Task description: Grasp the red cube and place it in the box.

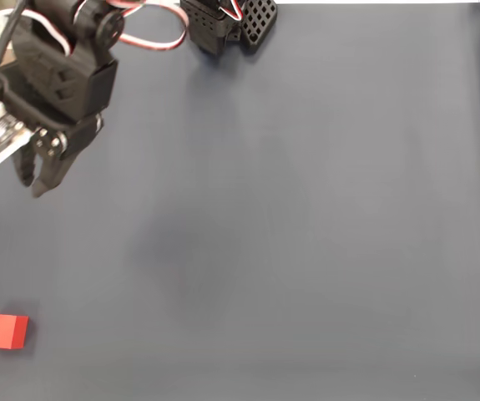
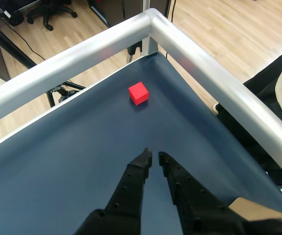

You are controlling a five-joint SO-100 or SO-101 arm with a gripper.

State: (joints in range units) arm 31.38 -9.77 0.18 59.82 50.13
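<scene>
The red cube (image 1: 3,331) lies on the dark blue mat near the lower left corner in the fixed view. In the wrist view the red cube (image 2: 138,93) sits close to the table's corner, well ahead of my fingertips. My black gripper (image 1: 36,177) hangs at the upper left of the fixed view, far above the cube in the picture and apart from it. In the wrist view my gripper (image 2: 155,155) points toward the cube, its jaws nearly touching with nothing between them. The box is partly in view at the lower right of the wrist view.
A silver rail (image 2: 194,54) bounds the mat at the corner behind the cube. The arm's black base (image 1: 223,25) stands at the top edge of the fixed view. The mat (image 1: 306,234) spreads bare to the right. Beyond the rail are wooden floor and an office chair (image 2: 52,10).
</scene>
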